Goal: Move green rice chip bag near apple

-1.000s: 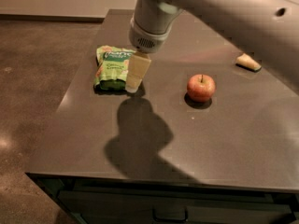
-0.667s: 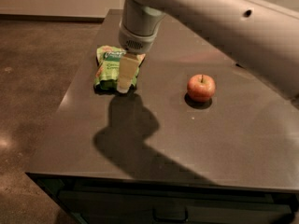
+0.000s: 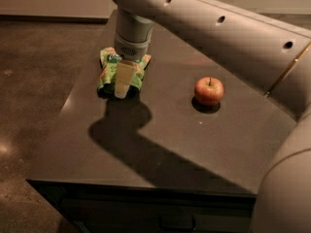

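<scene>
The green rice chip bag [image 3: 108, 73] lies flat near the left edge of the dark table [image 3: 165, 144]. My gripper [image 3: 123, 84] hangs straight over the bag, its pale finger [image 3: 125, 79] covering the bag's middle. The red apple [image 3: 209, 91] with a short dark stem stands to the right of the bag, about a bag's length and a half away. The arm crosses the upper right of the view and hides part of the table's far side.
The table's left edge runs close beside the bag, with brown floor [image 3: 34, 81] beyond it. The table's front edge and a dark drawer front [image 3: 160, 217] lie below. The arm's shadow falls across the table's middle.
The gripper has moved left and down, from the bag's right edge to over the bag's middle. Bag and apple have not moved.
</scene>
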`<state>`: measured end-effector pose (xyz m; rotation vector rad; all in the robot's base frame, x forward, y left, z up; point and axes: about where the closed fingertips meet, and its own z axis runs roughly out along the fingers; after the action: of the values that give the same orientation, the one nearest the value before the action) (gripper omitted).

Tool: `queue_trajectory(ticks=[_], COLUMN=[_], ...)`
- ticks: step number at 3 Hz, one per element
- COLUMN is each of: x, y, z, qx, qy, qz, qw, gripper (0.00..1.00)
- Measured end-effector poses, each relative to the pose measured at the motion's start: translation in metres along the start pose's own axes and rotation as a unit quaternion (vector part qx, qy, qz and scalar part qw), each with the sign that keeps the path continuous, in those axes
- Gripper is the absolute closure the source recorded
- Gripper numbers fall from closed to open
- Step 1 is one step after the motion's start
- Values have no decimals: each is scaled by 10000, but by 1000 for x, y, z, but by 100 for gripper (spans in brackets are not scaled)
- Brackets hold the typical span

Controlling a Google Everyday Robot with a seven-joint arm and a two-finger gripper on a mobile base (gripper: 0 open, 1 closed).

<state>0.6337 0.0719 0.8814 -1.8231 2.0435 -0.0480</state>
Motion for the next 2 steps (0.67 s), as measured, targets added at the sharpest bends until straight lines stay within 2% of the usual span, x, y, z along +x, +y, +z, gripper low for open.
queue_trajectory(ticks=[1, 2], x=[-3, -3], y=[-2, -4], z=[10, 14], qx=[3, 2], qy=[71, 118], qz=[-41, -47], qw=[10000, 9999], gripper=[18, 42])
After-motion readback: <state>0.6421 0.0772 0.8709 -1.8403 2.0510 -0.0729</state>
